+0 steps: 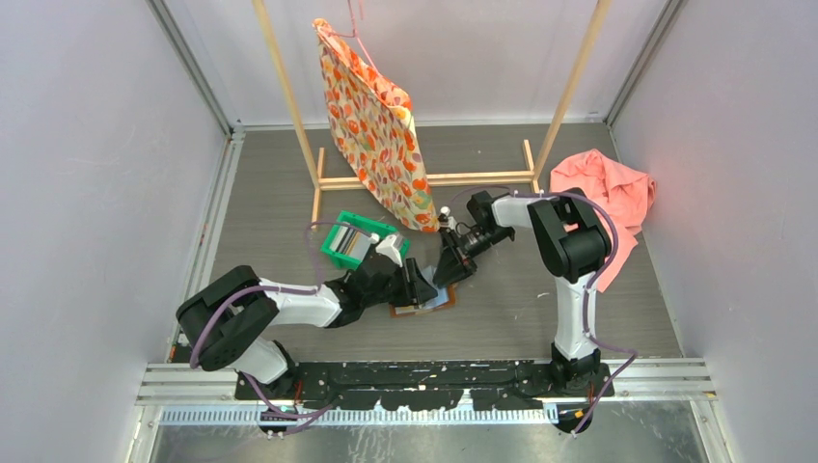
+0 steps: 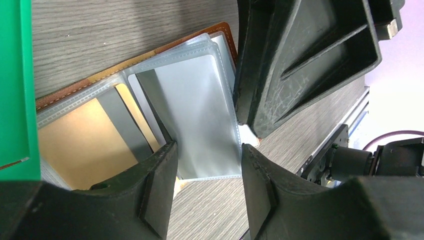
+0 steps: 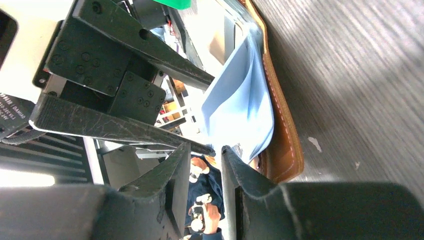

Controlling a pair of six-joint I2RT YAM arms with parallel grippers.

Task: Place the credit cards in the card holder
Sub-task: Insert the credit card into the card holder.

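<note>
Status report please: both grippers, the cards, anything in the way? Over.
Left gripper open above the holder. Right gripper part open around a sleeve corner. Grey card looks sleeved. Bin alongside, not blocking.

From above, the left gripper [image 1: 424, 287] and right gripper [image 1: 449, 275] hide most of the card holder [image 1: 410, 311], possibly some cards too.
</note>
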